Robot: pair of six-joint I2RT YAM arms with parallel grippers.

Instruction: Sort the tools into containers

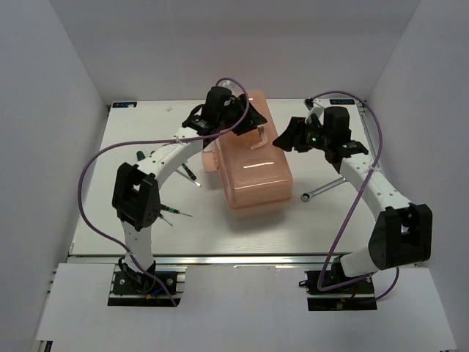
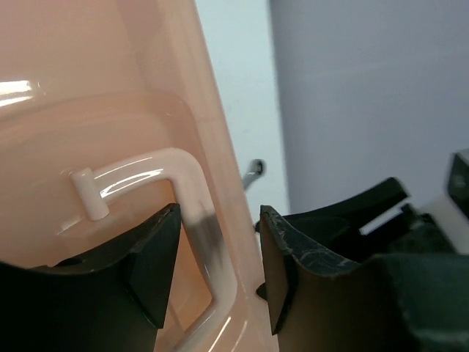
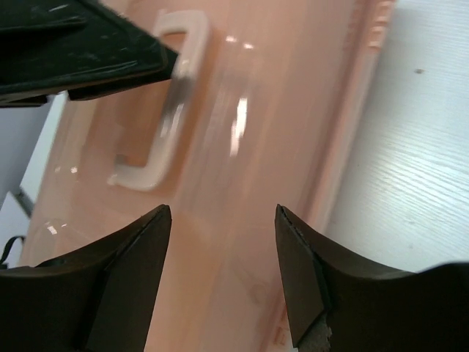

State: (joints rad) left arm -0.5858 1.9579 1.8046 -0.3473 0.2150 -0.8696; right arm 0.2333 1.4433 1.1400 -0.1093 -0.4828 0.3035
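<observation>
The salmon-pink toolbox [image 1: 253, 172] sits shut in the middle of the table [image 1: 220, 242], its long axis running from about 11 o'clock to 5 o'clock; the tools lie loose around it, the silver wrench [image 1: 322, 189] at its 3 o'clock and the dark-handled screwdrivers [image 1: 189, 172] off at 9 and 8 o'clock, partly under the left arm.

The box looks like thin, glossy, translucent plastic; I would judge it light, fairly stiff and slippery on its smooth lid, so the flat surfaces give a poor hold. The pale handle [image 2: 187, 172] at the middle of the lid is the natural place to take it; being a slim bar, it wants a square pinch across it or it may twist out.

The left arm arches over from 8 o'clock, elbow high, wrist turned down onto the lid; the left tool [image 2: 220, 213] stands partly open, straddling the handle, the bar close against one finger with clear space to the other, so nothing is gripped yet.

The right arm reaches in from 4 o'clock with its wrist bent toward the box; the right tool [image 3: 223, 213] hangs over the lid beside the handle, jaws well apart and holding nothing.
</observation>
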